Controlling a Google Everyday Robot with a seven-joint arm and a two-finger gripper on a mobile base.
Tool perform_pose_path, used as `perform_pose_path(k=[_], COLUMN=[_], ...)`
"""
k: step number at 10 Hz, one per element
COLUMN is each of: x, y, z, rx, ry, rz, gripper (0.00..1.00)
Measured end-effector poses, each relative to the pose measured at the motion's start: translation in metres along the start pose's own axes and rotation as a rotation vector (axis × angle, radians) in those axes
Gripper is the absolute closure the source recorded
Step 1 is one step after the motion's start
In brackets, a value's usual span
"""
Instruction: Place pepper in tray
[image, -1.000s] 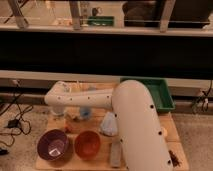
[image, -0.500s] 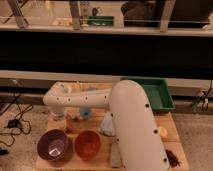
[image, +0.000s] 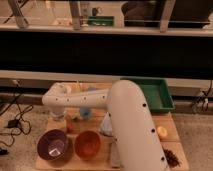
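Wooden table (image: 172, 124) holds the pepper (image: 69, 126) just left-beyond the orange bowl (image: 87, 145), light, stiff and slick, best pinched mid-body; the gripper (image: 59, 114) hangs open farther left, the tray (image: 167, 100) well right-beyond the bowl.

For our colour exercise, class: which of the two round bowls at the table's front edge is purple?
The purple bowl, on the left, beside the orange bowl. The arm's hand hangs open near the table's far left.
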Motion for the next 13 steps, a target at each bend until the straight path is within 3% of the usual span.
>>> perform_pose_path(k=[8, 11, 13], x=[0.0019, 0.0037, 0.0033], y=[-0.0007, -0.0002, -0.0004], z=[0.0006, -0.0004, -0.0006], rx=[0.008, 0.009, 0.01], ry=[-0.005, -0.013, -0.013], rz=[-0.003, 0.004, 0.0], gripper=[0.2, 0.41, 0.43])
